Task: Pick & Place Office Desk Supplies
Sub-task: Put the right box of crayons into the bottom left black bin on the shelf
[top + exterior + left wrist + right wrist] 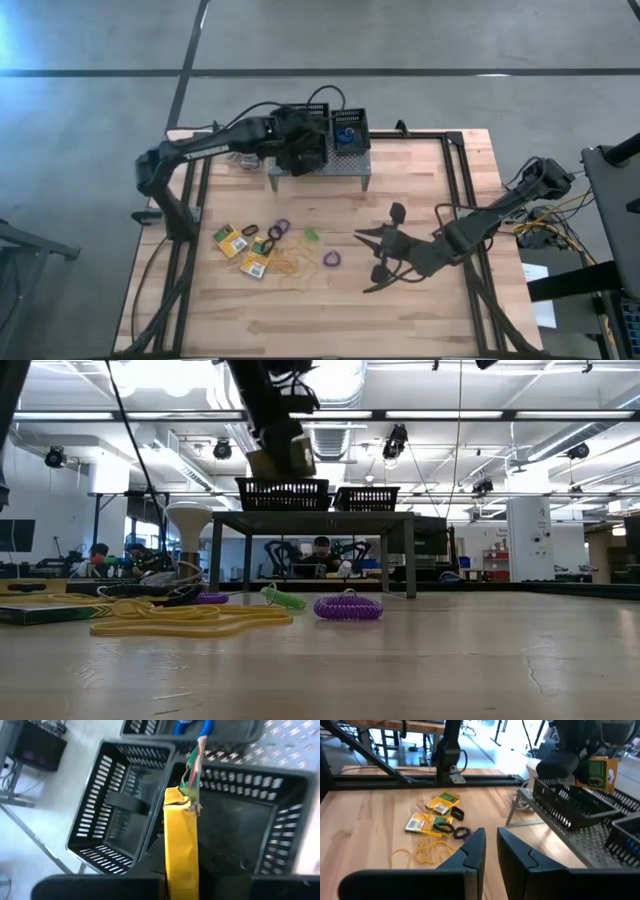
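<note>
A: Holding a yellow-and-green flat box [181,845], the left gripper [300,150] is clamped on it right above the black mesh tray [240,820] on the grey stand [355,172].

B: Right gripper [490,851]?

A: Hovering over bare wood, well off the stand, fingers slightly apart, nothing in them.

B: Other supplies?

A: More flat boxes [231,239], rubber bands [293,266], a purple ring [331,259] on the table in front of the stand.
</note>
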